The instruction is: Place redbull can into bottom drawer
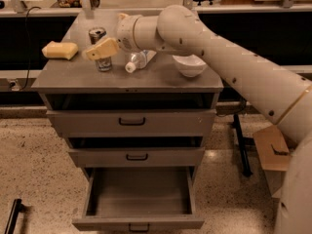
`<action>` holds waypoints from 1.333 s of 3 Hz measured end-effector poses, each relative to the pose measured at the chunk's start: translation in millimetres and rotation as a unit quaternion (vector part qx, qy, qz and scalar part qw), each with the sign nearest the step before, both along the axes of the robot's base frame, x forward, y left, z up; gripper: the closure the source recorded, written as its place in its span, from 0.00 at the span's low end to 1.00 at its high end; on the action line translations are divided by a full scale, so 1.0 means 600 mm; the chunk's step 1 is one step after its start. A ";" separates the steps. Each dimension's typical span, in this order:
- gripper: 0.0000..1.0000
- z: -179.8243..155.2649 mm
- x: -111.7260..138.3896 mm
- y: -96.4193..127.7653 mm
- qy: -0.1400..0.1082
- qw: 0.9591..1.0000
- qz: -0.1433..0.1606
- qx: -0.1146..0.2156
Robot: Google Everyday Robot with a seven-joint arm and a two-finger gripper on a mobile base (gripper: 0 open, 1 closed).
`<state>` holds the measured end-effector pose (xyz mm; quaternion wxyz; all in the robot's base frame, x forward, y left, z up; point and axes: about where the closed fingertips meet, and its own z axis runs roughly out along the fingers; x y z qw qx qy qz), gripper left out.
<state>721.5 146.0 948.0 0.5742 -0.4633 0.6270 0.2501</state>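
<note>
The redbull can (97, 35) stands upright on the table (73, 77), left of middle, long axis straight up. The gripper (101, 48) is right at it, coming in from the right and crossing the can's front. The jaws are apart. The bottom drawer (139, 223) sits pulled open below the table's front edge, so I'd guess lift, then lower.

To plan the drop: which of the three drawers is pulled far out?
The bottom drawer: its inside shows. The gripper is at the can on top.
</note>
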 end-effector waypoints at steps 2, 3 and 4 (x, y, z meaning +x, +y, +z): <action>0.00 -0.039 0.050 0.009 0.034 0.999 -0.021 0.023; 0.19 -0.033 0.066 0.022 0.027 0.999 -0.023 0.030; 0.41 -0.028 0.074 0.031 0.023 0.999 -0.020 0.032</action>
